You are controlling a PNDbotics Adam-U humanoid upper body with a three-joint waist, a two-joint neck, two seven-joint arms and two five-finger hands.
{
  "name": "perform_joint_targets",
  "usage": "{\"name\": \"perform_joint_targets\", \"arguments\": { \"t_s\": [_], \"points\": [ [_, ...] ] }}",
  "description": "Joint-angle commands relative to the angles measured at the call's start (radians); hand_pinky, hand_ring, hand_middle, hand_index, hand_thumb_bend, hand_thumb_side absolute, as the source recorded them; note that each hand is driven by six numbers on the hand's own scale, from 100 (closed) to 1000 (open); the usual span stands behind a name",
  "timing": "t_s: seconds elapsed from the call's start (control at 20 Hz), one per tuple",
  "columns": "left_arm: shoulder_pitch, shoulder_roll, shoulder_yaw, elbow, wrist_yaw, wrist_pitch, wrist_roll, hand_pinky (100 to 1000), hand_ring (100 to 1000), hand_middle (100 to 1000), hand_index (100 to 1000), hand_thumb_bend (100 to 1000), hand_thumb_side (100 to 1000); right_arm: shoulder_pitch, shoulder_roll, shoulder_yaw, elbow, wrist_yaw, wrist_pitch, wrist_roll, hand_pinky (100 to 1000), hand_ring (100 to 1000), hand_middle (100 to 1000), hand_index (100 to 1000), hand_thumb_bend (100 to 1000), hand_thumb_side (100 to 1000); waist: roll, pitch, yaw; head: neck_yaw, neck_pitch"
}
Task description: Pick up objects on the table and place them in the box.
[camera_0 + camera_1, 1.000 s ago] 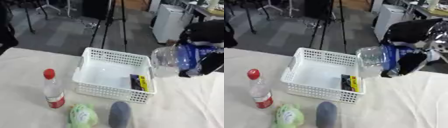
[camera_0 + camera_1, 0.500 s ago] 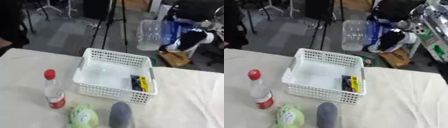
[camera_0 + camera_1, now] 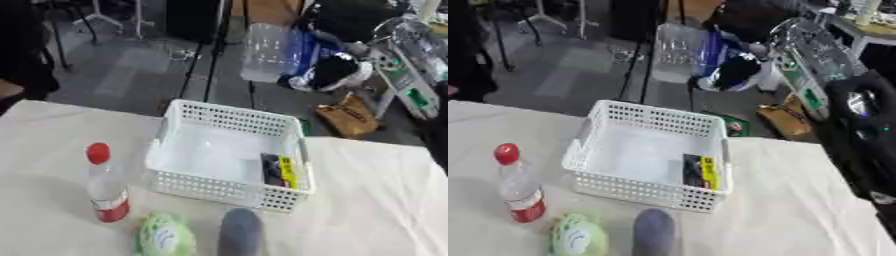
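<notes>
The cream cloth-covered table (image 3: 385, 200) carries a white plastic mesh basket (image 3: 229, 155), a red-capped clear bottle (image 3: 106, 182), a green round object (image 3: 164, 238) and a grey oval object (image 3: 240, 233) — all but the basket near the front edge.

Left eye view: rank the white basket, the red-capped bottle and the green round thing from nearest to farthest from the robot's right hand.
1. White basket, middle of the table, just below the right hand that holds a clear bottle up high.
2. Red-capped bottle, upright, left of the basket.
3. Green round thing, at the near edge.

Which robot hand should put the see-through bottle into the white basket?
Probably the right hand: it already holds the clear bottle in the air, above and beyond the basket. No left hand shows in either view.
</notes>
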Motion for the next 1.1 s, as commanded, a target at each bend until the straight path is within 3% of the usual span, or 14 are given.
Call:
{"name": "perform_joint_targets", "arguments": {
  "t_s": [0.05,0.3,0.6,0.95,1.1],
  "points": [
    [-0.014,0.006,-0.001,-0.014,0.005,-0.002,-0.004,728,887,877,784,100,1000,-0.029,0.017,-0.016,0.037,0.021,0.010,-0.064,1000,850,410,448,100,789,0.010,-0.013,0.007,-0.011,-0.013],
    [-0.016,0.003,-0.002,-0.014,0.006,-0.003,-0.004,728,888,878,784,100,1000,-0.028,0.053,-0.002,0.076,0.018,0.006,-0.096,1000,845,404,447,100,789,0.009,-0.005,0.015,-0.014,-0.014],
    [-0.018,0.000,-0.001,-0.014,0.007,-0.003,-0.004,729,889,878,784,100,1000,-0.021,0.084,0.027,0.110,-0.018,-0.012,-0.058,1000,853,443,498,100,813,0.006,0.003,0.020,-0.012,-0.010],
    [-0.018,0.001,0.000,-0.014,0.006,-0.003,-0.002,729,889,878,784,100,1000,-0.018,0.091,0.044,0.136,-0.104,-0.050,0.186,1000,912,594,700,100,944,0.004,0.000,0.019,-0.012,-0.002],
    [-0.018,0.003,0.001,-0.014,0.005,-0.003,0.000,730,889,878,785,100,1000,-0.017,0.089,0.043,0.132,-0.141,-0.050,0.297,1000,931,626,750,130,950,0.005,-0.001,0.017,-0.012,0.001]
  ]
}}
